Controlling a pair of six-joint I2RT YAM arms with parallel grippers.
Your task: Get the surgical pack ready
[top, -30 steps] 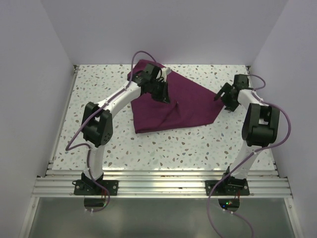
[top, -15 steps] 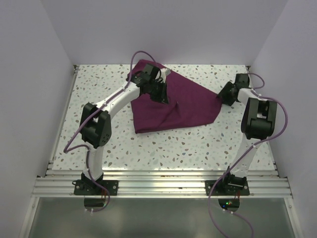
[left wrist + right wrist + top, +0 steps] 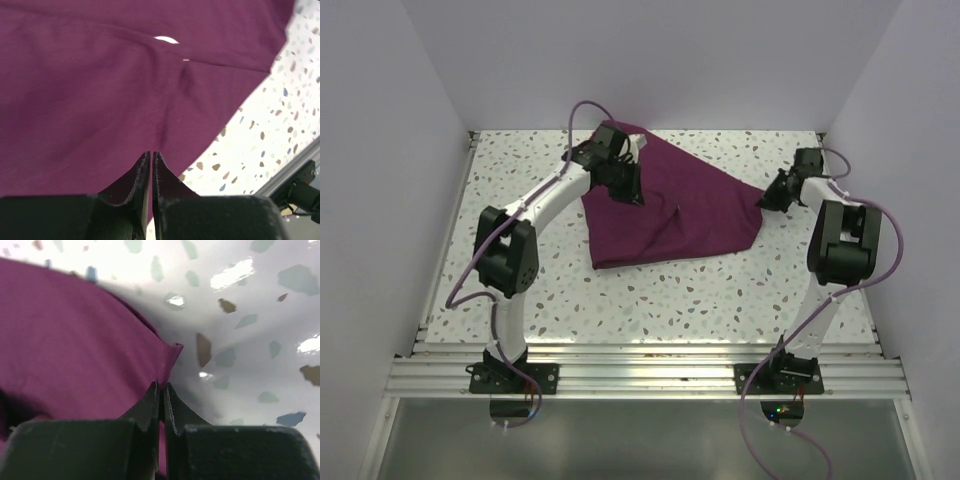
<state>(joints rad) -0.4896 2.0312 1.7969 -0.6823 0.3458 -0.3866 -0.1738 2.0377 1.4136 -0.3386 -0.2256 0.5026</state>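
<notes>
The surgical pack, a dark maroon drape [image 3: 670,215], lies spread at the back middle of the speckled table [image 3: 520,280]. My left gripper [image 3: 628,190] hovers over its back left part. In the left wrist view its jaws [image 3: 151,153] are shut to a thin slit above the drape [image 3: 100,85], with no cloth visibly between them. My right gripper [image 3: 767,198] sits at the drape's right corner. In the right wrist view it [image 3: 161,385] is shut on that corner of the drape [image 3: 75,340], whose tip sticks out just past the fingertips.
White walls enclose the table on the left, back and right. A metal rail [image 3: 640,375] runs along the near edge with both arm bases on it. Purple cables loop off both arms. Bare speckled table [image 3: 250,340] lies right of the pinched corner.
My right gripper has moved left onto the drape's right corner and closed on it. My left gripper has shifted a little to the back left, staying shut.
</notes>
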